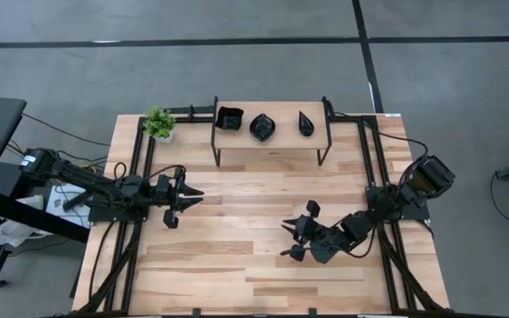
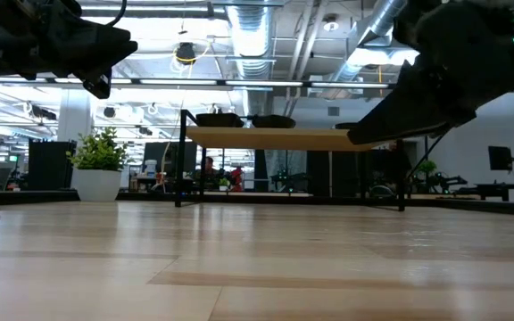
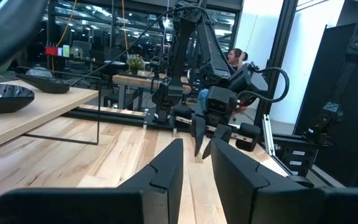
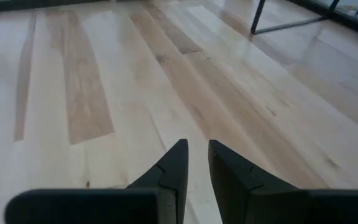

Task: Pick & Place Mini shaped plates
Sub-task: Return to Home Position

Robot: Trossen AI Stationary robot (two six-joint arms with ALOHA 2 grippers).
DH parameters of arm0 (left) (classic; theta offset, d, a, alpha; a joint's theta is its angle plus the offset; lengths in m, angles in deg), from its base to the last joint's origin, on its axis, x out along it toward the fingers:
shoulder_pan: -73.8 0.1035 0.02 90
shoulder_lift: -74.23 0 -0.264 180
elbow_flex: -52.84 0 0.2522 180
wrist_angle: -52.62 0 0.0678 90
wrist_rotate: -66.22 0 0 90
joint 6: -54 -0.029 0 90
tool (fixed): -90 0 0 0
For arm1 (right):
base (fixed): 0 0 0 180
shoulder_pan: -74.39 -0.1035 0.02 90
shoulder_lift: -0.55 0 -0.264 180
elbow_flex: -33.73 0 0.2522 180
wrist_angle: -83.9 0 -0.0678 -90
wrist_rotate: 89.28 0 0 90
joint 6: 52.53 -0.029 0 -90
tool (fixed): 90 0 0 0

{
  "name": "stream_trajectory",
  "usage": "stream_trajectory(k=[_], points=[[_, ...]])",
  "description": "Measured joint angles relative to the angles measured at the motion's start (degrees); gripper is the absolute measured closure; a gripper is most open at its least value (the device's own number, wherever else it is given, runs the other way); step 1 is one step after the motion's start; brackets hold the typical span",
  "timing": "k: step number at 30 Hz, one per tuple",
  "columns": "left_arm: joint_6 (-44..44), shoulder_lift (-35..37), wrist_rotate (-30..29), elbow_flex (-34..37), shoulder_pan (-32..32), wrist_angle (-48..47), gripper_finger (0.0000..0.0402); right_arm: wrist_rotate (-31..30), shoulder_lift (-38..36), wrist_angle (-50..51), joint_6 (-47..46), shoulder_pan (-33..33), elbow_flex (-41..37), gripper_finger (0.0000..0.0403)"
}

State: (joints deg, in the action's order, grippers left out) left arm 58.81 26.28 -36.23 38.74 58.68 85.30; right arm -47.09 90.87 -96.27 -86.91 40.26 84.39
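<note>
- Three plates sit in a row on the shelf [image 1: 272, 141]: a square plate [image 1: 229, 117], a round plate [image 1: 262, 127] and a leaf plate [image 1: 306, 124]; from the low view only their rims show.
- A plant [image 1: 158, 123] stands just beside the shelf.
- Left claw [image 1: 194, 193], narrowly parted and empty, hovers in front of the shelf.
- Right claw [image 1: 288, 239], a slim gap between its fingers, holds nothing over the bare surface [image 1: 237, 265] farther from the shelf.

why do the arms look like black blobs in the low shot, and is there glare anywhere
Low view: backlit by bright ceiling lights, so the right hand and the glossy black mini plates on the small wooden shelf go to silhouette. Right wrist view: window glare washes the pale wooden tabletop. High view: evenly lit, soft shadows.
</note>
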Motion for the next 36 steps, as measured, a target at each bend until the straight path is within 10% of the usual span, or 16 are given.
stream_trajectory(k=[15, 36], points=[[0.0, 1.9, 0.1, 0.0, 0.0, 0.3, 0.0316, 4.4, -12.5, -6.3, 19.3, -4.7, -2.3, 0.0343], [0.0, 25.6, 0.0, 0.0, 1.0, 0.6, 0.0316, 10.4, -41.3, -39.0, 32.3, -15.2, -36.4, 0.0343]])
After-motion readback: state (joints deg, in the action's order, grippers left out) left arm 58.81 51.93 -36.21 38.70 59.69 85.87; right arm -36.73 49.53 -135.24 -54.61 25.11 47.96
